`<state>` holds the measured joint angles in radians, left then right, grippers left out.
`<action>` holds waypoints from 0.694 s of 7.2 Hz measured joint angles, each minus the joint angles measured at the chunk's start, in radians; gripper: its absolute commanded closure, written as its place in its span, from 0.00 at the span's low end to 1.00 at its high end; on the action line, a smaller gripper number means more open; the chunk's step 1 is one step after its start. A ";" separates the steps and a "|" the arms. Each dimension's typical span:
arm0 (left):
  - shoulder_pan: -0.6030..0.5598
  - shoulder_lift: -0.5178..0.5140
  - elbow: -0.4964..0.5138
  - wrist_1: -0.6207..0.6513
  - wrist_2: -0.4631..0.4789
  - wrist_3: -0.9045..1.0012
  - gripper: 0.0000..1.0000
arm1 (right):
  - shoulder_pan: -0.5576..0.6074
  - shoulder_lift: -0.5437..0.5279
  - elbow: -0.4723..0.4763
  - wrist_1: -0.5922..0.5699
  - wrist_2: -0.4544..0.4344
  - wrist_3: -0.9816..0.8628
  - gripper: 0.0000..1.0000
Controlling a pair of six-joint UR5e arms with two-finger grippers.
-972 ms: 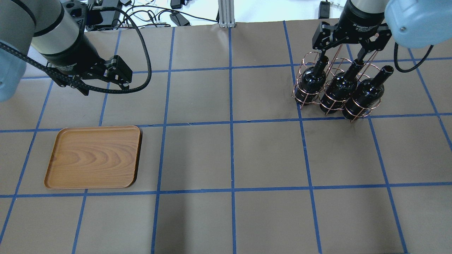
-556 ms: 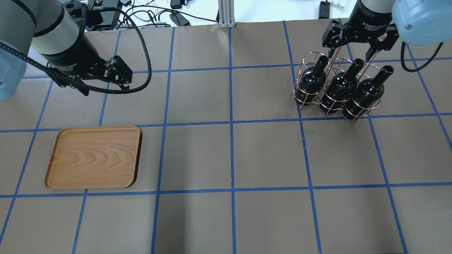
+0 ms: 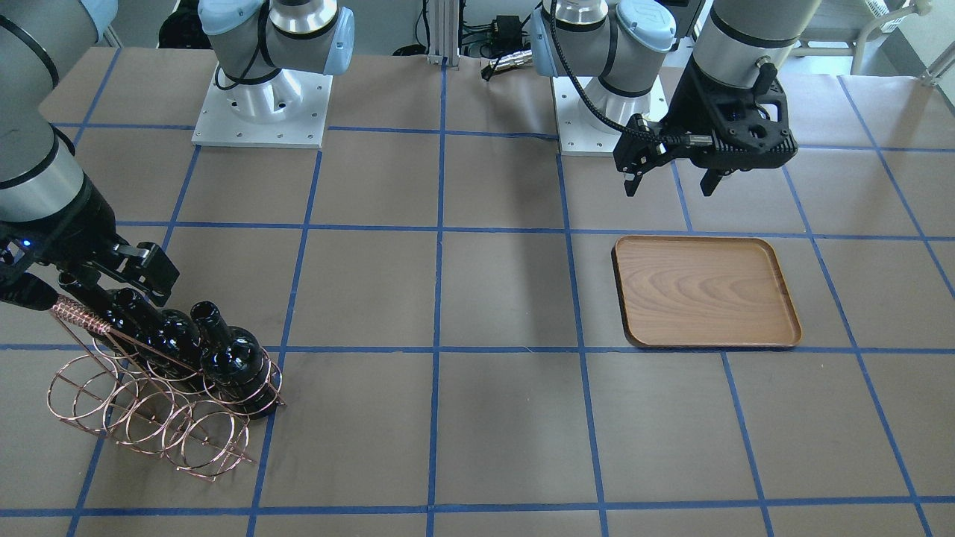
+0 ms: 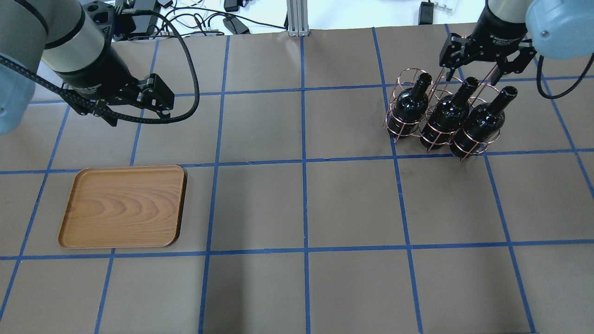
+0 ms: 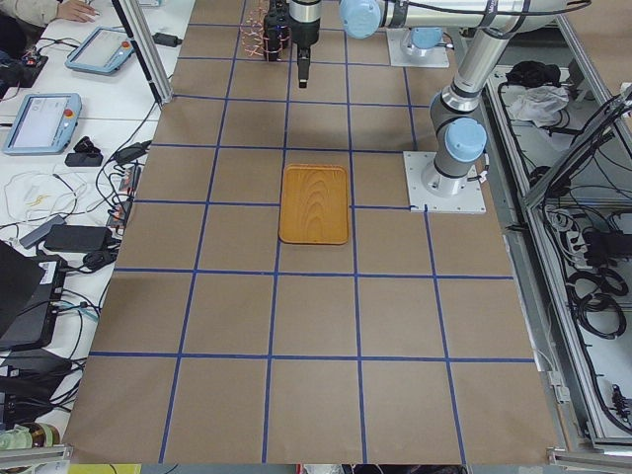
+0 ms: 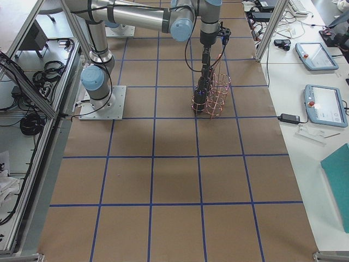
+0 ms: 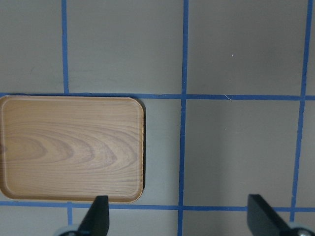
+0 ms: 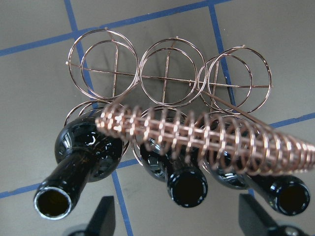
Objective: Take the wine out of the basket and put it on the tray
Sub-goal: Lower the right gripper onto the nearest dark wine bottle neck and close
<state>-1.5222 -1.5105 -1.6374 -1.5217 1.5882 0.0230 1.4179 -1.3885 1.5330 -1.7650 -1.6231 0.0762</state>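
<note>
Three glossy black wine bottles stand in the near row of the copper wire basket (image 4: 403, 76): left (image 4: 408, 109), middle (image 4: 448, 113), right (image 4: 478, 123). My right gripper (image 4: 474, 73) is open and empty, above the bottle necks. In the right wrist view (image 8: 179, 221) the middle bottle's mouth (image 8: 187, 189) lies between its fingers, under the coiled handle (image 8: 197, 137). The wooden tray (image 4: 123, 206) lies empty at the near left. My left gripper (image 4: 137, 116) is open and empty, hovering to the right of the tray (image 7: 69, 147).
The basket's far row of rings (image 8: 170, 71) is empty. Brown paper with blue tape lines covers the table (image 4: 301, 208). Cables and a metal post (image 4: 294, 18) lie past the far edge. The arm bases (image 3: 261, 104) stand on the robot's side.
My right gripper has moved right and towards the far edge, from over the left bottle's neck to over the middle one, staying open. The left arm, bottles and tray have not moved.
</note>
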 measured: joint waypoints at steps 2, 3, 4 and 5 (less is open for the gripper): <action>-0.001 -0.001 0.000 0.000 0.000 0.000 0.00 | -0.003 0.006 0.025 -0.041 -0.001 -0.016 0.33; -0.001 -0.002 0.000 0.000 0.000 0.000 0.00 | -0.003 0.007 0.035 -0.062 -0.002 -0.030 0.33; -0.001 -0.003 0.000 0.000 -0.001 0.000 0.00 | -0.004 0.009 0.039 -0.072 -0.002 -0.037 0.43; -0.001 -0.002 0.001 0.001 0.000 0.000 0.00 | -0.004 0.018 0.041 -0.081 -0.002 -0.040 0.54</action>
<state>-1.5230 -1.5126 -1.6368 -1.5207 1.5877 0.0230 1.4144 -1.3709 1.5742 -1.8459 -1.6250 0.0366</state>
